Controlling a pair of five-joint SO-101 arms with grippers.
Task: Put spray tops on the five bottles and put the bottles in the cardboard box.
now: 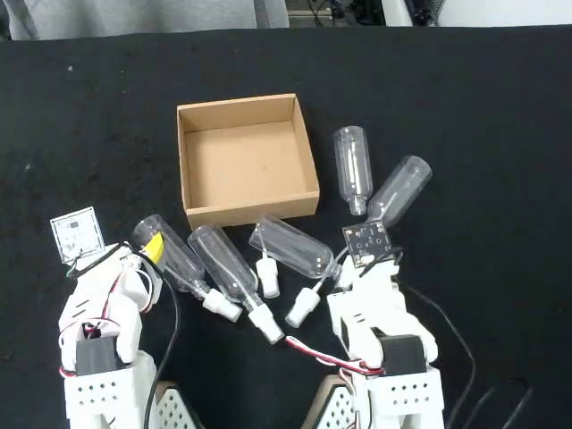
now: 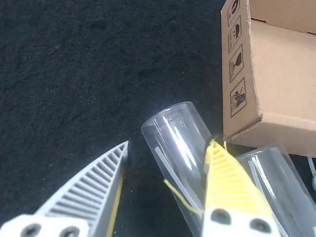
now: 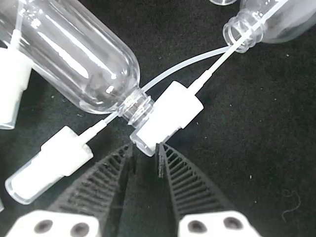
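Black cloth (image 1: pixel 465 89) underlies everything; the left gripper (image 2: pixel 169 143), jaws spread, straddles the base of a clear plastic cylindrical bottle (image 2: pixel 175 126) just beside the brown cardboard box (image 2: pixel 276 74). The right gripper (image 3: pixel 144 148), narrowly parted and empty, noses a white plastic spray top (image 3: pixel 168 116). Bottles look light, slick and prone to roll: grip mid-body, and hold tops by the cap, not the bendy tube

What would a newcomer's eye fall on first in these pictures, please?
Probably the empty cardboard box in the middle of the black table. Five clear bottles lie around it, three on its near side and two on its right, with white spray tops by the near ones' necks. The left gripper stands open at the leftmost bottle's end.
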